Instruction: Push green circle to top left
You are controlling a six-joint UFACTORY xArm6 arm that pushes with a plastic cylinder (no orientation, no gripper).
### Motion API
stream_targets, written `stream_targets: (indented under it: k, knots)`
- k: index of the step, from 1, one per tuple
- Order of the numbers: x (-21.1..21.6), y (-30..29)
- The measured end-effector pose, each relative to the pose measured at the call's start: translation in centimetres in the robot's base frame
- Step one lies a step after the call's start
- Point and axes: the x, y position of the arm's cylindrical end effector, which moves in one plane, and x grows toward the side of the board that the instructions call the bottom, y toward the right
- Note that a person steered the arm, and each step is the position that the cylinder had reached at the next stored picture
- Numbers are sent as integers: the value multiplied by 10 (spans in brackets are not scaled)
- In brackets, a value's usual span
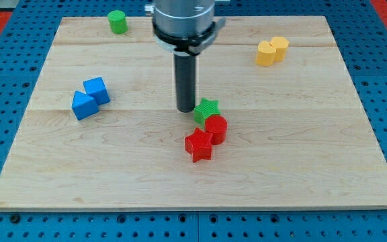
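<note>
My tip (185, 109) sits beside the green star (207, 109); no pincer shows. Next: approach the green circle (117, 21), pushing left.

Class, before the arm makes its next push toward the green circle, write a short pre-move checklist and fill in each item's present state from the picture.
1. Green circle in view, near the view's top edge, left of centre: ok.
2. My tip visible on the board: ok.
3. Tip placed at the green circle: not ok; it sits beside the green star, far below.
4. Tip touching the green star: cannot tell.
5. Path from tip up to the circle free of blocks: ok.
6. Blue blocks clear of that path: ok, well to the view's left.
</note>
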Motion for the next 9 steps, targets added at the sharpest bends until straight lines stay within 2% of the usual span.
stream_targets:
  k: [2, 4, 6, 7, 8, 9]
  knots:
    - [-74, -22]
    - [-116, -42]
    - [-209, -42]
    - [-238, -41]
    - [-236, -77]
    - [-238, -147]
